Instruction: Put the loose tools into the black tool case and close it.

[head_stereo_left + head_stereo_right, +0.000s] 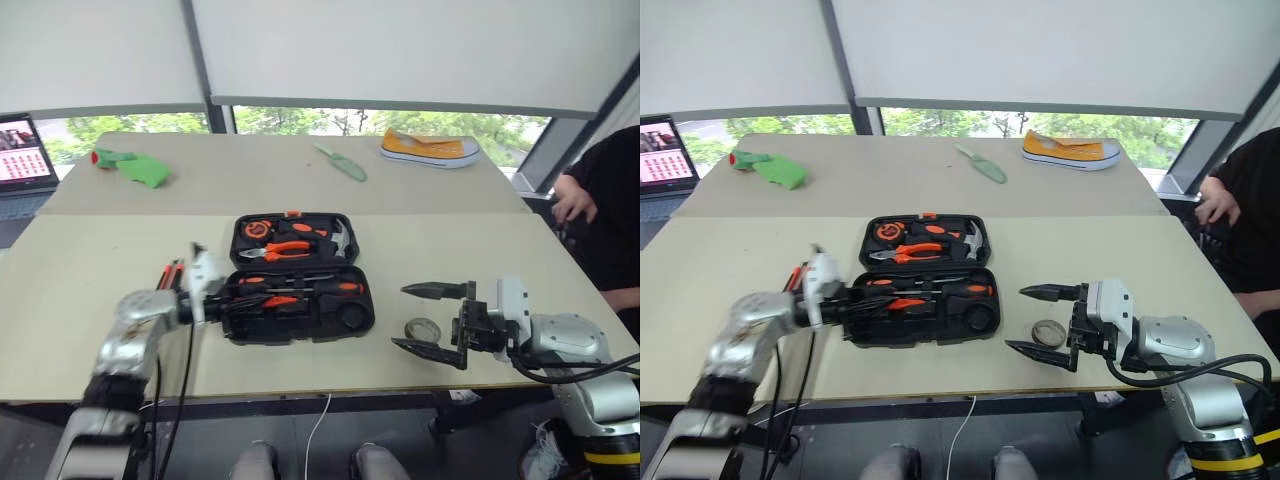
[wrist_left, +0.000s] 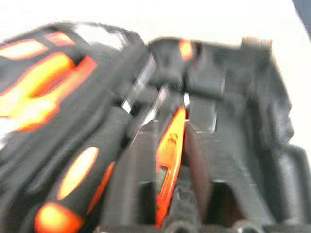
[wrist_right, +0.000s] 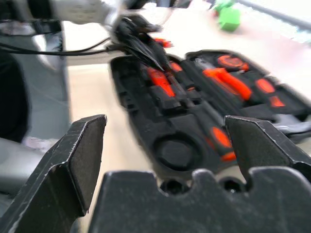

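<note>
Black tool case (image 1: 300, 278) open beside left gripper (image 1: 228, 305), grip unclear; right gripper (image 1: 432, 319) spread, tape roll (image 1: 423, 328) near its fingers, next to pinch.

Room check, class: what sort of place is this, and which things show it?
Probably an office or lab: plain beige tables by a wide window with roller blinds, and a laptop at the left.

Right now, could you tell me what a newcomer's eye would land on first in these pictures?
The black tool case lies open mid-table, bright orange handles filling its slots. The left gripper is at its left edge, and the right gripper stands wide open to its right, just in front of a small tape roll on the table. On the far table, a yellow shoe catches the eye.
</note>
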Controlling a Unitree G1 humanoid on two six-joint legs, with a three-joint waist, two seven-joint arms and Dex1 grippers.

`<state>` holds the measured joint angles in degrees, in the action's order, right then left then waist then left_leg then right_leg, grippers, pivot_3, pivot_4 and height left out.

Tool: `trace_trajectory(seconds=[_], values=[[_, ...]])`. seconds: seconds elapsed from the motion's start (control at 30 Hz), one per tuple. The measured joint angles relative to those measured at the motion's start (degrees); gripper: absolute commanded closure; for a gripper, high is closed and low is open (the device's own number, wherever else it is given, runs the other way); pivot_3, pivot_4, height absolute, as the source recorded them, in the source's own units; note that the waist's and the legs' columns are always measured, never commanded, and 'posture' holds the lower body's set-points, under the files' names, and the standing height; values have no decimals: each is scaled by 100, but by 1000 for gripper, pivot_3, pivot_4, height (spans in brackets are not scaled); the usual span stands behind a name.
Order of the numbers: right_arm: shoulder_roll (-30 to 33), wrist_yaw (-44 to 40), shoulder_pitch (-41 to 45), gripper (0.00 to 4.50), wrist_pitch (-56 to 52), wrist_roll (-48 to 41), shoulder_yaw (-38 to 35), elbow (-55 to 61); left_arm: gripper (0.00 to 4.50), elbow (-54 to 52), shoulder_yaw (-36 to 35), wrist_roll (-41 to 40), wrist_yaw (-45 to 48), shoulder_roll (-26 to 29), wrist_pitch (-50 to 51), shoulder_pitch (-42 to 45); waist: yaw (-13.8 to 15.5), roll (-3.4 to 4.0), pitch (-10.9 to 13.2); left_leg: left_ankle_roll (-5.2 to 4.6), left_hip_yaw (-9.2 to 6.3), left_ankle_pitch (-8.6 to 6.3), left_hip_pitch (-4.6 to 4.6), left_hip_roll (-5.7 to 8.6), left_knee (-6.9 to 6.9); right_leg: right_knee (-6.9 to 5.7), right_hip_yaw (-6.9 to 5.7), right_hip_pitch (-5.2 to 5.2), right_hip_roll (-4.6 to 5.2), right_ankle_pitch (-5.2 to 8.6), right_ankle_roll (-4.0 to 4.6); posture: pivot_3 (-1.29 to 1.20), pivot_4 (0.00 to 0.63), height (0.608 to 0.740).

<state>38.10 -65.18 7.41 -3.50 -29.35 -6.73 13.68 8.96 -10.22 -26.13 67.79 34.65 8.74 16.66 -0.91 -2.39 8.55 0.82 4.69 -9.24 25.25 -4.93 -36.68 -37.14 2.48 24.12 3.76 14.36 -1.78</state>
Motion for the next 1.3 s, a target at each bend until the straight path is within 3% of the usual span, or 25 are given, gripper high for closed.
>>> trace_trajectory(seconds=[0.1, 0.2, 0.33, 0.43, 0.57, 0.67, 0.87, 1.13, 1.23, 1.3], values=[[-310, -199, 11, 0, 437, -165, -102, -147, 970, -835, -979, -355, -415, 297, 297, -1139, -19, 3, 1, 1, 3, -1, -6, -1, 6, 1, 1, -2, 3, 2, 2, 0, 150, 740], [-330, -388, -101, 0, 468, -314, -101, -209, 92, -1255, -2079, -526, -1021, 142, 390, -2367, 0, 2, 1, 1, 12, -1, -7, 0, 6, 6, -2, -2, 15, 3, 4, 0, 150, 740], [-435, -496, -176, 0, 417, -687, -126, -208, 92, -1453, -3320, -705, -1711, -440, 372, -3665, 37, -3, 1, 18, 18, -11, -10, 9, 6, 6, -15, 0, 41, 28, 44, 0, 150, 740], [-427, -533, -255, 0, 416, -787, -154, -85, 92, -1500, -3868, -889, -2060, -745, 394, -4176, 81, -12, -2, 49, 23, -30, -24, 12, 6, 11, -32, 7, 60, 41, 28, 0, 150, 740], [-390, -611, -389, 0, 388, -795, -147, 17, 92, -1725, -4034, -1011, -2603, -883, 846, -4627, 152, -20, -7, 57, 24, -35, -25, 16, 6, 15, -35, 6, 67, 51, 13, 0, 150, 740], [-352, -564, -362, 0, 203, -793, -90, 24, 92, -2070, -3851, -1200, -2979, -711, 1345, -4395, 190, -21, -7, 59, 22, -36, -25, 12, 6, 14, -45, 6, 70, 48, 17, 0, 150, 740], [-301, -470, -176, 0, 49, -765, -25, 39, 92, -2508, -2960, -1289, -3969, 114, 2678, -2989, 153, -19, -9, 58, 24, -35, -26, 13, 6, 9, -42, 0, 62, 36, 32, 0, 150, 740], [-257, -421, 9, 0, -166, -728, 130, 92, 92, -1956, -1461, -983, -5357, 275, 4509, -720, 111, -26, -10, 13, 16, -8, -10, 12, 16, 5, -32, -3, 38, 11, 10, 0, 150, 740], [-241, -403, 21, 0, -204, -727, 132, 102, 92, -1631, -1095, -790, -5384, 349, 4791, -435, 76, -26, -10, 13, 17, -8, -11, 12, 28, 6, -28, 2, 36, 13, 13, 0, 150, 740], [-226, -385, 31, 0, -223, -728, 131, 108, 598, -1440, -922, -676, -5385, 466, 5015, -174, 82, -26, -10, 13, 15, -7, -12, 12, 30, 5, -28, 1, 34, 14, 15, 0, 150, 740]])
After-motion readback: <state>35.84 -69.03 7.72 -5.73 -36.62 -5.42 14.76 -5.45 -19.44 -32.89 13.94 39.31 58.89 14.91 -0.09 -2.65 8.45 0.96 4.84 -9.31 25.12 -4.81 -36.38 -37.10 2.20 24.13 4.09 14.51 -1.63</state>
